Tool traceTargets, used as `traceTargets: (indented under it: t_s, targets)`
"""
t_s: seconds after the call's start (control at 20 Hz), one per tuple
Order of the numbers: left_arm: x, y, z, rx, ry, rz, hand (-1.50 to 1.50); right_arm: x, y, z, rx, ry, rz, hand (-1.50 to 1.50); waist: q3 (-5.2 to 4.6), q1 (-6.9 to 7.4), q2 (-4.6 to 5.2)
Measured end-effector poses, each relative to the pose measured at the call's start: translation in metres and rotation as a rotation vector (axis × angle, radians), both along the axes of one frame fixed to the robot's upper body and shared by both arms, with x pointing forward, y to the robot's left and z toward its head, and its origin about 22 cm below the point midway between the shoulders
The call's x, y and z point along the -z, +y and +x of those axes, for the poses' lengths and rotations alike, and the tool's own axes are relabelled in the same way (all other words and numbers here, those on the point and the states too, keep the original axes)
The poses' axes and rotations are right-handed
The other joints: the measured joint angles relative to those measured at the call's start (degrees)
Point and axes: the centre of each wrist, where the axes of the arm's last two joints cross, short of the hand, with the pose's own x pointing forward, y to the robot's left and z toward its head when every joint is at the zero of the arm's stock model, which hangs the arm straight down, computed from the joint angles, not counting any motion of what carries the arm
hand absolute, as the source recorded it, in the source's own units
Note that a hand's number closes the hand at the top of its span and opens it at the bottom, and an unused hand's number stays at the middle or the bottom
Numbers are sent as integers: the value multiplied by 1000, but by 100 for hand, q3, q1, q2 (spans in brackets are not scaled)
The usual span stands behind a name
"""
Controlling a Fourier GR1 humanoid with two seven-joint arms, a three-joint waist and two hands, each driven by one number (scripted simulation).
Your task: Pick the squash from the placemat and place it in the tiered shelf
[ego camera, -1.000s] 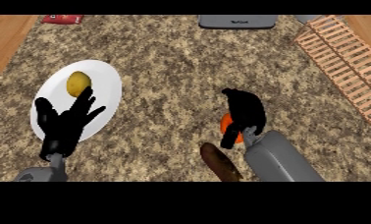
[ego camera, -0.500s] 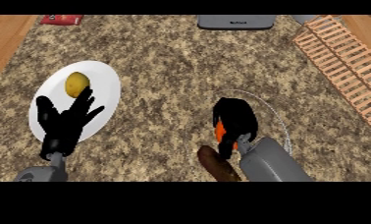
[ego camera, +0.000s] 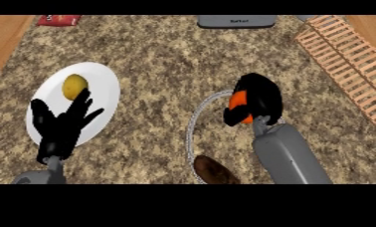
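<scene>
At the left, the left hand rests open with fingers spread over a white plate, near a yellow round fruit on it. Right of the middle, the right hand has its fingers curled around the orange squash, above the round placemat. A brown object lies near the lower edge, and the wooden tiered shelf stands at the far right

No text can be read. The grey appliance, at the far counter edge left of the wooden tiered shelf, bears a small dark mark on its front, too blurred to make out. The red packet, far left of that shelf, shows no legible print.
</scene>
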Motion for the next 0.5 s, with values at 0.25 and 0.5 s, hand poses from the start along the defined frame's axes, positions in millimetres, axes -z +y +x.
traceTargets:
  t_s: [0.25,0.5]
  targets:
    - [-2,-5,1,16,-8,-1,0,-47,-20,37,376,-187,45,150,-12,69,16]
    - [-3,-8,4,24,5,2,0,-109,-16,60,511,-400,-53,150,-30,115,-9]
